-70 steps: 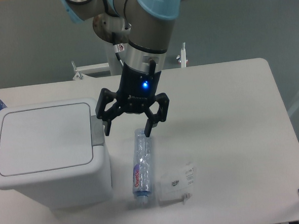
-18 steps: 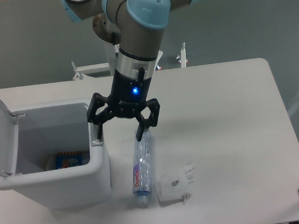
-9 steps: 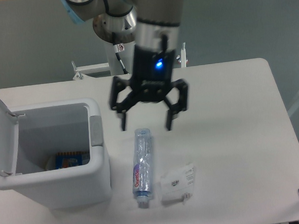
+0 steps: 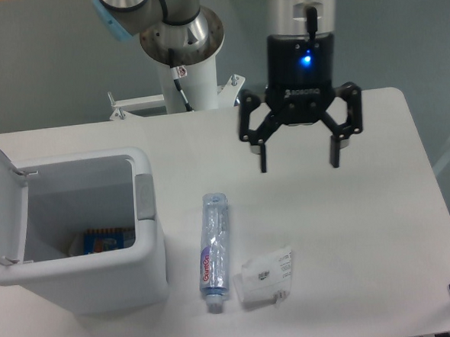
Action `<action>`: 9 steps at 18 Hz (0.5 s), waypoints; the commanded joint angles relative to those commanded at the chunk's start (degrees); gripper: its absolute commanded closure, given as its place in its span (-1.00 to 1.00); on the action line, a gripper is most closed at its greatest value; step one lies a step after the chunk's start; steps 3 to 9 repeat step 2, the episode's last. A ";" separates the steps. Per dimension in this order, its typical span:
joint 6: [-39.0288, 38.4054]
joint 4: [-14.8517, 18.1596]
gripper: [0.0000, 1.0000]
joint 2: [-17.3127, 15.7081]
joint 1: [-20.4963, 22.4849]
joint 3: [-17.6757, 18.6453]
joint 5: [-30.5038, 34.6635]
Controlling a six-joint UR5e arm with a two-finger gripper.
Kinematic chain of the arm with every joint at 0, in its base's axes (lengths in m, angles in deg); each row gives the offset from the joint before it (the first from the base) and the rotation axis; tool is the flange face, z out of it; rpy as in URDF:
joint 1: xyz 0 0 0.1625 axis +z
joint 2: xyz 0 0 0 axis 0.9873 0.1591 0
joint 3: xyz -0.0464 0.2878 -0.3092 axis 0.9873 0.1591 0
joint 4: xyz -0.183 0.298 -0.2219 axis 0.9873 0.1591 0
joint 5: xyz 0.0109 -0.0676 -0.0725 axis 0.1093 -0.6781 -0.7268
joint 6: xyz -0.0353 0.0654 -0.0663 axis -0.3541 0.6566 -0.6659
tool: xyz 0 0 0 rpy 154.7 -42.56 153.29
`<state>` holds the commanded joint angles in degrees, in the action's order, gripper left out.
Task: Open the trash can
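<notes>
Swinging right and away from the trash can (image 4: pixel 151 276), its lid already raised, the gripper (image 4: pixel 299 156) hung spread and empty; only retreat apparently remained.

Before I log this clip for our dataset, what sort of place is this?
Most likely a robotics lab or test cell, not a home. An industrial arm's end effector hangs open over a plain white table, on which staged props lie: a white trash can with its lid up, a plastic bottle and a small packet.

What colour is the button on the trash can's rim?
Grey, on the white trash can, seen from the fixed camera.
</notes>
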<state>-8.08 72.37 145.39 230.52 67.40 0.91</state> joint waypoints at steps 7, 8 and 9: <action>2.31 -0.26 -1.00 0.00 1.32 1.31 0.54; 2.31 -0.26 -1.00 0.00 1.32 1.31 0.54; 2.31 -0.26 -1.00 0.00 1.32 1.31 0.54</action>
